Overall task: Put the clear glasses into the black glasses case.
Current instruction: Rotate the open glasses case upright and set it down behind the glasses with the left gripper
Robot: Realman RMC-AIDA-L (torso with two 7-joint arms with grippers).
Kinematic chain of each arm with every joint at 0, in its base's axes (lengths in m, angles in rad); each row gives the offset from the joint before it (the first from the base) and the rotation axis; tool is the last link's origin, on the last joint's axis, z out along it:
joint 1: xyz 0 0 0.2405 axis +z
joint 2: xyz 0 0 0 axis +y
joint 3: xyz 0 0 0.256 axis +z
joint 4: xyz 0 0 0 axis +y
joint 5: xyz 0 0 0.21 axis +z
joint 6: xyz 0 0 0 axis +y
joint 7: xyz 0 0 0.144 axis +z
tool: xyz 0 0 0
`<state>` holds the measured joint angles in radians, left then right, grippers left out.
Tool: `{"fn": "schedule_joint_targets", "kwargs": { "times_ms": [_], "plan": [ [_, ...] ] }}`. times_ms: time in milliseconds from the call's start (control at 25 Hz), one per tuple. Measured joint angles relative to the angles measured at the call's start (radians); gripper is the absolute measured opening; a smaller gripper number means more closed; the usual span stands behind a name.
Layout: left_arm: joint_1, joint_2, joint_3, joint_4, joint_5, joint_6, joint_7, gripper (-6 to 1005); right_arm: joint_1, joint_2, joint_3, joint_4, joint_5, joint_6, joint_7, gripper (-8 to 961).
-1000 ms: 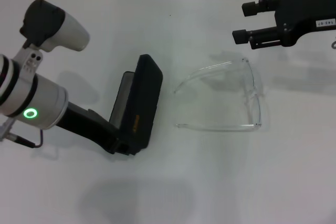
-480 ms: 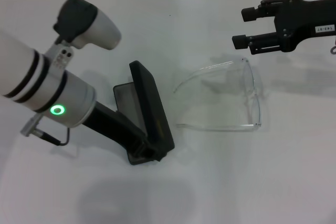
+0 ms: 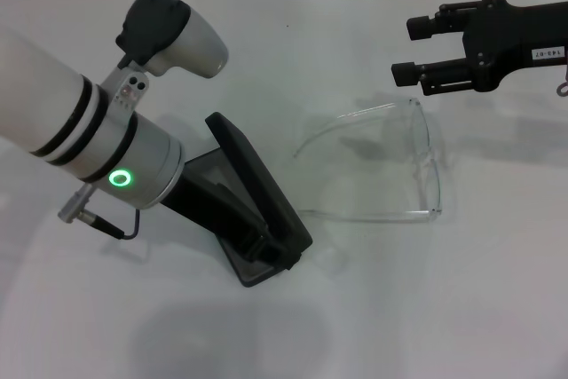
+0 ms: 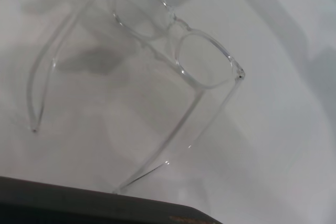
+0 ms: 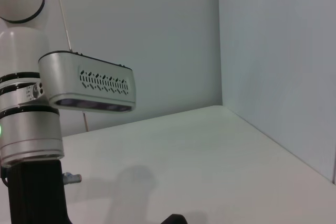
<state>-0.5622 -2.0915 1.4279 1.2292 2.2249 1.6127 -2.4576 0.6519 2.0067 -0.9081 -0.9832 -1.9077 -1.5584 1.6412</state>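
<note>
Head view: your left pincer (image 3: 266, 250) is clamped on the black glasses case (image 3: 257, 206), lid partly raised, while the clear glasses (image 3: 390, 166) lie untouched on the counter (image 3: 444, 308) just beside that pincer and below the right pincer (image 3: 405, 47), whose fingers hang apart above them, so the case is only opening and pick and placement remain. Left wrist view: the glasses are colourless, arms spread, one arm tip near the case edge. Right wrist view: neither task item shows.
</note>
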Motion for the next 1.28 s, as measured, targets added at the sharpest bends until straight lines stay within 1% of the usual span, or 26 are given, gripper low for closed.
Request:
{"fn": "schedule_joint_targets", "kwargs": {
  "times_ms": [280, 560, 720, 960, 1160, 1280],
  "plan": [
    [0.006, 0.003, -0.016, 0.005, 0.008, -0.001, 0.006, 355, 0.004, -0.002, 0.0, 0.0, 0.001, 0.0, 0.0, 716],
    [0.024, 0.006, -0.104, 0.007, 0.025, -0.001, 0.053, 362, 0.003, -0.003, 0.0, -0.003, 0.013, 0.001, 0.0, 716],
    [0.026, 0.007, -0.117, 0.007, 0.043, 0.001, 0.061, 388, 0.008, -0.003, 0.0, -0.003, 0.013, 0.003, 0.0, 716],
    [0.016, 0.005, -0.128, 0.007, 0.033, -0.002, 0.087, 650, 0.021, -0.005, 0.0, -0.003, 0.015, 0.014, 0.0, 716],
    [-0.011, 0.001, -0.13, -0.007, 0.009, -0.014, 0.101, 706, 0.028, -0.005, 0.0, -0.002, 0.015, 0.015, 0.0, 716],
    [-0.019, 0.002, -0.128, -0.025, -0.022, -0.022, 0.111, 706, 0.027, -0.005, 0.0, -0.002, 0.016, 0.015, 0.0, 716]
  ]
}}
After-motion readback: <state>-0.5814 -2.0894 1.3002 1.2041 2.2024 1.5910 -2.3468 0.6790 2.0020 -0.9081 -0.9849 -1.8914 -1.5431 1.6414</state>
